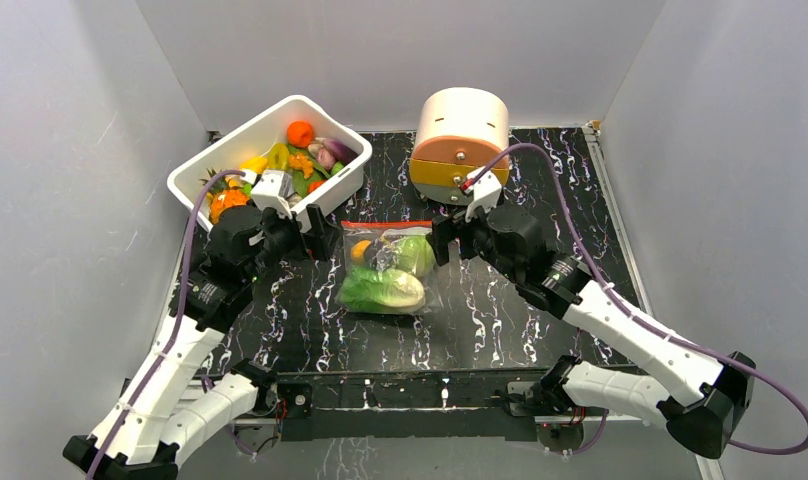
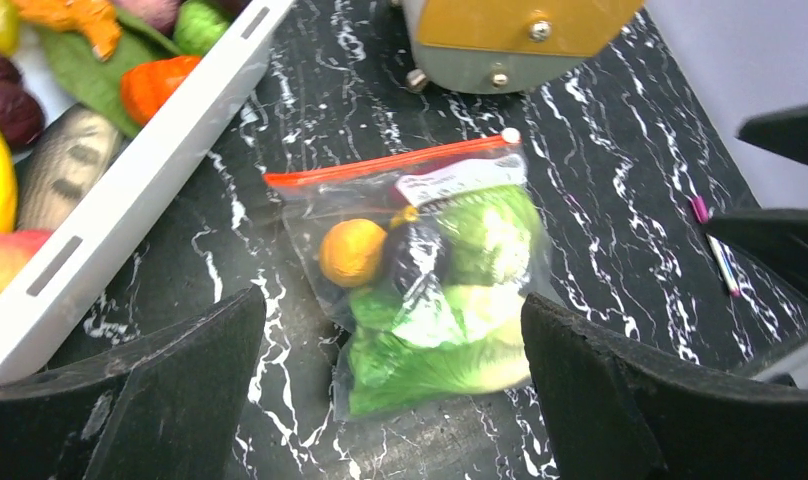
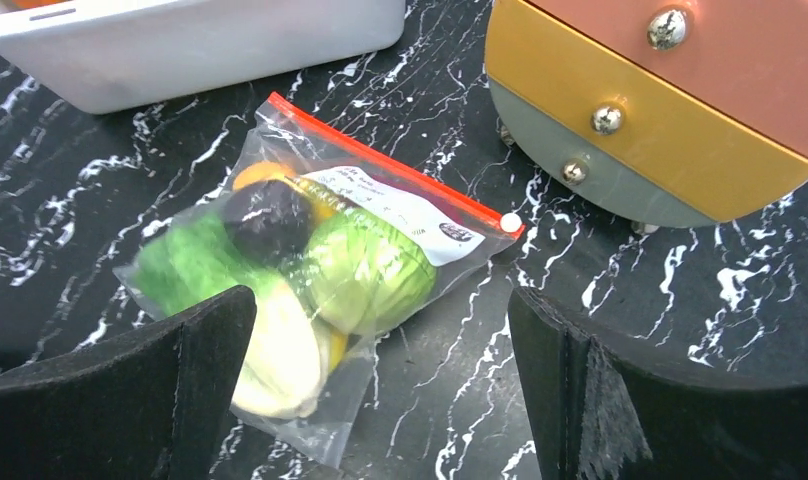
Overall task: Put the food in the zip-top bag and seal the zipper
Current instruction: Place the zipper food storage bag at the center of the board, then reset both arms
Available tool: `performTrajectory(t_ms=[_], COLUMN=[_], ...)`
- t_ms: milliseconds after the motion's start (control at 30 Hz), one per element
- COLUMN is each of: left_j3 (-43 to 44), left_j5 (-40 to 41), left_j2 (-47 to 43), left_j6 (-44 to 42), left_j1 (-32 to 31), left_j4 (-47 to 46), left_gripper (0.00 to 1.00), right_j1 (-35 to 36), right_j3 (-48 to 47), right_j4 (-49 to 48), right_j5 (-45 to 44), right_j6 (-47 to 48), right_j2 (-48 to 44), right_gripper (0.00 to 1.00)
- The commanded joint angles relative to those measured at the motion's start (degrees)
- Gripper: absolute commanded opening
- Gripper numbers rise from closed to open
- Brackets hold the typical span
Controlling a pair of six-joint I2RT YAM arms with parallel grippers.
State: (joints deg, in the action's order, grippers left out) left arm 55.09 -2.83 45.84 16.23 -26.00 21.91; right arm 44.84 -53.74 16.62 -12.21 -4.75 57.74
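Note:
The zip-top bag lies flat on the black marbled table. It shows in the left wrist view and the right wrist view. Inside are the leafy lettuce, the round cabbage, an orange piece and a dark piece. The orange-red zipper runs straight along the bag's far edge, its white slider at the right end. My left gripper is open and empty left of the bag. My right gripper is open and empty right of it.
A white rectangular tub with several toy vegetables stands at the back left. A round cream-and-orange drawer box stands at the back, just behind the right gripper. Grey walls close in the left, right and back sides.

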Motion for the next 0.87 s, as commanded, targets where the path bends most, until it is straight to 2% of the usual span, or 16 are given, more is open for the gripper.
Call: performTrajectory(t_ms=[0,133,233,533,833], left_j3=[2.87,3.60,4.89,7.16,5.46], left_j5=[6.37,6.15,4.60,1.58,0.75], left_j2=[-0.88,-2.05,-2.74,-5.25,-5.64], left_j6=[4.64,4.16,3.60,3.66,3.33], left_j1=[0.08,0.08,0.07,0.07,0.07], left_j4=[1.68,0.80,0.32,-2.56,-2.96], left_gripper=[0.98,0.98,0.98,0.98,0.98], right_j1=[-0.15,-0.18,-0.14,-0.12,-0.18], right_j3=[-5.15,-9.74,-9.71,-12.57,-9.94], right_j4=[4.64,12.37,12.78,14.91,14.68], right_j5=[-0.05,-4.82,-6.31,-8.23,-7.92], right_j6=[-11.41,-23.37,-26.48,-27.69,-29.01], right_j2=[-1.26,-1.87,-4.91,-9.85,-12.74], right_gripper=[0.98,0.98,0.98,0.98,0.98])
